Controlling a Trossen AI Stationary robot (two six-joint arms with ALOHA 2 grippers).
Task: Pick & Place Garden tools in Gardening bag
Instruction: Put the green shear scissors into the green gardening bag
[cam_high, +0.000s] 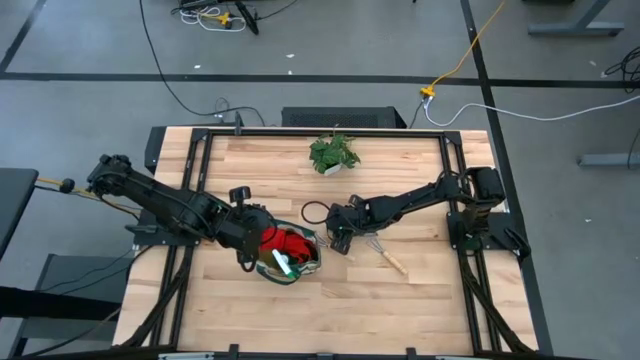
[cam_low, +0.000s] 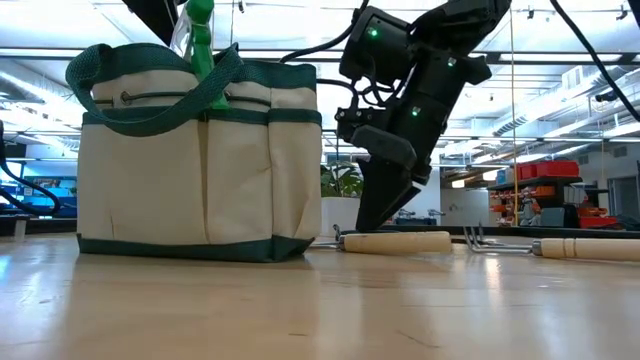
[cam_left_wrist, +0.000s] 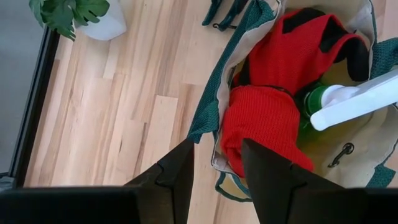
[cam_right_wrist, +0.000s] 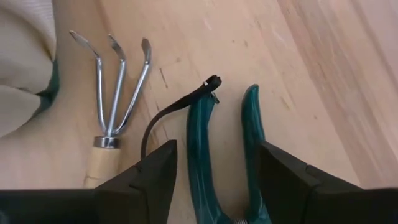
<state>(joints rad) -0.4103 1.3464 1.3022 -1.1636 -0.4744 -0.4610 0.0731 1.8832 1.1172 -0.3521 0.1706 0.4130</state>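
The cream gardening bag (cam_low: 200, 170) with dark green trim stands on the table, left of centre (cam_high: 303, 266). Red gloves (cam_left_wrist: 273, 93) and a green spray bottle (cam_left_wrist: 314, 99) with a white trigger lie inside it. My left gripper (cam_left_wrist: 216, 149) hangs open above the bag's rim (cam_left_wrist: 208, 121), nothing between its fingers. Green-handled pruners (cam_right_wrist: 199, 149) lie flat on the wood to the right of the bag. My right gripper (cam_right_wrist: 217, 149) is low over them and open, one finger on each side of the two handles; no touch shows. A three-pronged rake (cam_right_wrist: 112, 81) with a wooden handle lies beside the pruners.
A leafy plant in a white pot (cam_high: 333, 152) stands at the far middle of the table. Wooden tool handles (cam_low: 400, 241) (cam_low: 590, 247) lie on the table close to the right gripper (cam_low: 375, 215). Bare wood stretches along the near edge.
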